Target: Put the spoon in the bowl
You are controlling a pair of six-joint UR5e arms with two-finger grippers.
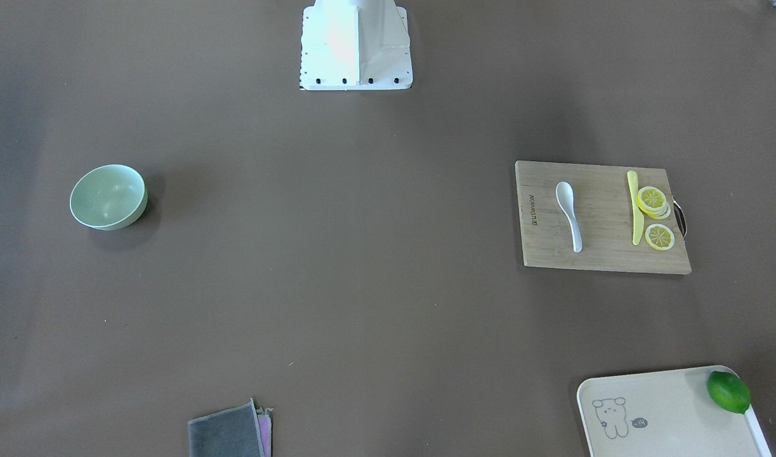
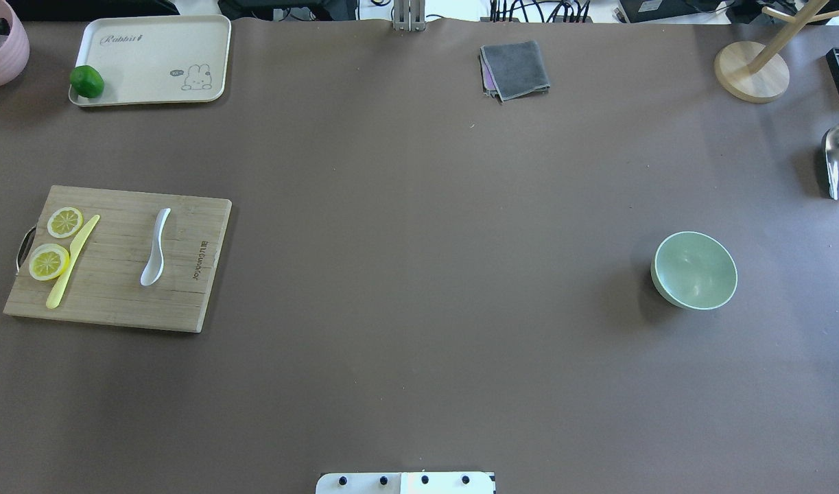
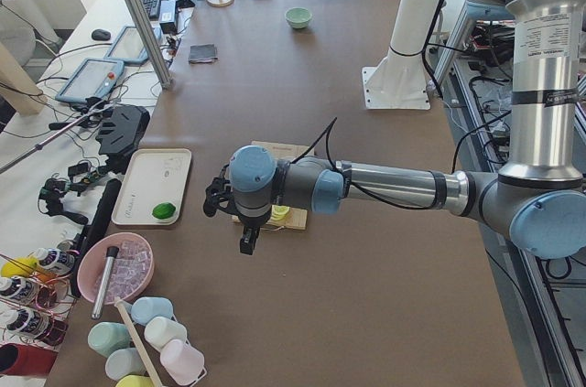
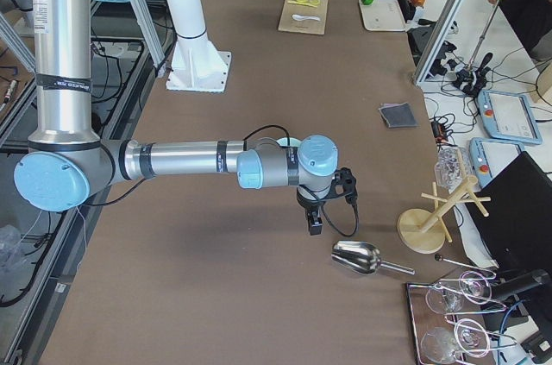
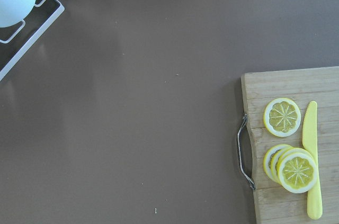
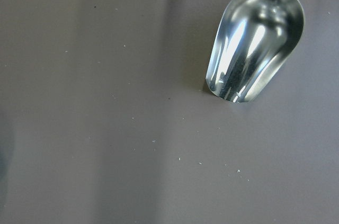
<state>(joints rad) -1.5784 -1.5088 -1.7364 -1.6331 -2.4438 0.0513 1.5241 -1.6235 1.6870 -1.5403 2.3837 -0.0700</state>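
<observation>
The white spoon (image 1: 569, 214) lies on a wooden cutting board (image 1: 603, 257), scoop towards the robot; it also shows in the overhead view (image 2: 156, 245). The mint-green bowl (image 1: 108, 197) stands empty and upright on the opposite side of the table (image 2: 694, 270). My left gripper (image 3: 247, 241) hangs above the table at the board's handle end. My right gripper (image 4: 315, 225) hangs above the table between the bowl and a metal scoop. Both show only in the side views, so I cannot tell whether they are open or shut.
A yellow knife (image 2: 73, 261) and lemon slices (image 2: 49, 261) share the board. A cream tray (image 2: 151, 41) holds a lime (image 2: 87, 81). A grey cloth (image 2: 515, 68), a wooden stand (image 2: 752, 72), a metal scoop (image 6: 254, 44) and a pink bowl (image 2: 1, 48) sit along the edges.
</observation>
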